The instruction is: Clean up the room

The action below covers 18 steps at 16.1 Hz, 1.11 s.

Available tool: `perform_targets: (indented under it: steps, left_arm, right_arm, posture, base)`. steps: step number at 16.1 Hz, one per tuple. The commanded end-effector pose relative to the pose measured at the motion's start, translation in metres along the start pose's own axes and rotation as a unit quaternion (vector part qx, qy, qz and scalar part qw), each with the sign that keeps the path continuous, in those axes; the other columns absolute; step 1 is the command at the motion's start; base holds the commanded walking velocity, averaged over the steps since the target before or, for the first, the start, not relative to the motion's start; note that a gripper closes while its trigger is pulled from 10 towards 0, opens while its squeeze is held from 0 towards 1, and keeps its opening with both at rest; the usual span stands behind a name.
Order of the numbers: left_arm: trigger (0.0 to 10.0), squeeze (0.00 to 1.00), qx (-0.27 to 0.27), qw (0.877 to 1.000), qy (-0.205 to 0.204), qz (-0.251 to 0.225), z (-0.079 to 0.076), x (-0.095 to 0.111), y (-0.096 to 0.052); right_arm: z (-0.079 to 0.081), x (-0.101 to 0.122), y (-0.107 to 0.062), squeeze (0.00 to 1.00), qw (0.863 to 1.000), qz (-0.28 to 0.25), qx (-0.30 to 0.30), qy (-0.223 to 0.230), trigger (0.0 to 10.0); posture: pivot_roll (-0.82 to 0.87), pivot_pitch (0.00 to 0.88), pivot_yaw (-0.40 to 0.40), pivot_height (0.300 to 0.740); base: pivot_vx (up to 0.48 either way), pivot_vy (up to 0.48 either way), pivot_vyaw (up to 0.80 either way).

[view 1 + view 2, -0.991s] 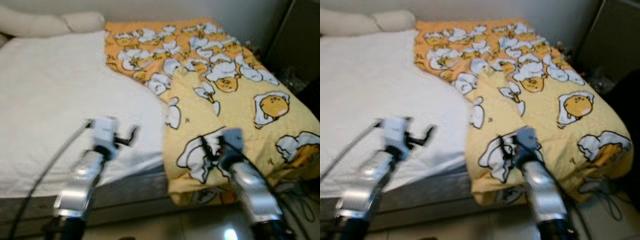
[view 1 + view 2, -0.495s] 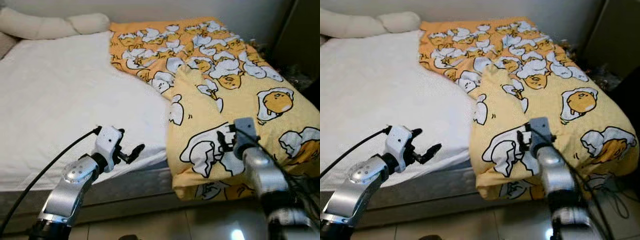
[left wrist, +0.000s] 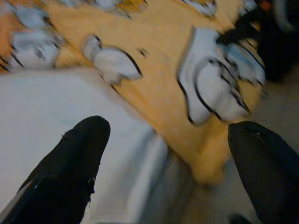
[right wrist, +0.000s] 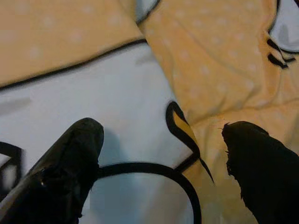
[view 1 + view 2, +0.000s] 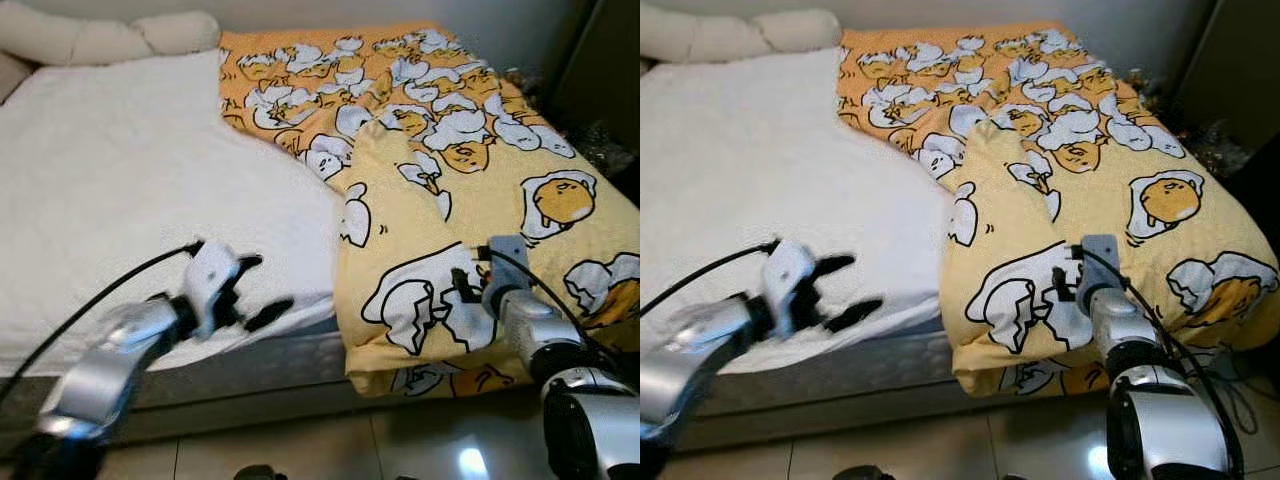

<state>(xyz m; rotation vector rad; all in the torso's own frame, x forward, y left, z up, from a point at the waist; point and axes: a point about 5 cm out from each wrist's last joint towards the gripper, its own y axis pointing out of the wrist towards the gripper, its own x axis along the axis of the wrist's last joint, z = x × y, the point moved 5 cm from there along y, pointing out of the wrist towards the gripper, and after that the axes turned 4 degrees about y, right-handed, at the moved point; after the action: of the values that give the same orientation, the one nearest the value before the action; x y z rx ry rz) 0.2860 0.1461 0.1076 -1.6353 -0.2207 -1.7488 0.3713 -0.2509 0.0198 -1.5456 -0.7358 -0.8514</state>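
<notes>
- The bed (image 5: 120, 190), under a white sheet, takes up most of the scene, with a pale pillow (image 5: 110, 35) at its far end.
- The yellow blanket (image 5: 470, 200), printed with egg cartoons, lies rumpled over the bed's right side, its near end bunched in a thick fold that droops over the mattress edge toward the floor (image 5: 330, 450).
- It looks soft, limp and bulky rather than heavy: it will likely sag and trail when lifted, so a deep pinch on a gathered fold or the hem should hold better than a flat patch.
- The right gripper (image 5: 1068, 283) sits against that near fold, jaws spread wide over the fabric, not yet closed on it.
- The left gripper (image 5: 255, 290) hovers at the sheet's near edge, just beside the blanket, jaws also apart and empty.
</notes>
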Motion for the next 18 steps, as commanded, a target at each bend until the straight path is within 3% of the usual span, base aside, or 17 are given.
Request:
perform_targets:
  steps: [1,3,4,5,12,17,18]
  left_arm:
    - [10.0,0.0,-0.018,1.0,-0.005,0.003,0.0,0.003,-0.012]
    - [10.0,0.0,-0.026,0.999,-0.003,0.023,-0.001,-0.002,-0.018]
    - [10.0,0.0,-0.026,0.999,-0.004,0.024,-0.001,-0.001,-0.021]
    - [10.0,0.0,-0.025,0.999,-0.006,0.022,-0.001,0.001,-0.024]
    - [10.0,0.0,-0.04,0.999,-0.013,0.029,-0.005,0.004,-0.029]
    - [10.0,0.0,-0.032,0.998,-0.007,0.046,-0.005,0.007,-0.047]
    - [10.0,0.0,-0.031,0.998,-0.007,0.049,-0.006,0.008,-0.051]
  right_arm:
    - [-0.006,-0.001,0.0,0.0,1.0,0.007,-0.017,0.0,10.0]
    - [-0.004,-0.019,-0.001,0.0,0.998,0.044,0.001,0.036,10.0]
    - [-0.004,-0.027,-0.002,0.0,0.998,0.055,0.007,0.043,3.5]
    - [-0.005,-0.03,-0.003,0.0,0.997,0.058,0.009,0.042,0.0]
    - [-0.02,-0.033,-0.005,0.0,0.997,0.056,-0.015,0.046,0.0]
    - [-0.038,-0.04,-0.009,0.0,0.995,0.048,-0.059,0.063,0.0]
    - [-0.04,-0.042,-0.01,0.0,0.995,0.047,-0.065,0.067,0.9]
  posture:
    - [0.21,0.0,0.039,0.74]
    - [0.22,0.014,0.039,0.74]
    - [0.23,0.016,0.038,0.74]
    - [0.23,0.02,0.041,0.74]
    - [0.23,0.042,0.068,0.74]
    - [0.31,0.115,0.113,0.74]
    - [0.32,0.124,0.119,0.74]
  base:
    - [0.0,0.0,0.0]
    - [0.0,0.0,0.0]
    - [0.0,0.0,0.0]
    - [0.0,0.0,0.0]
    - [0.0,0.0,0.0]
    - [0.0,0.0,0.0]
    - [0.0,0.0,0.0]
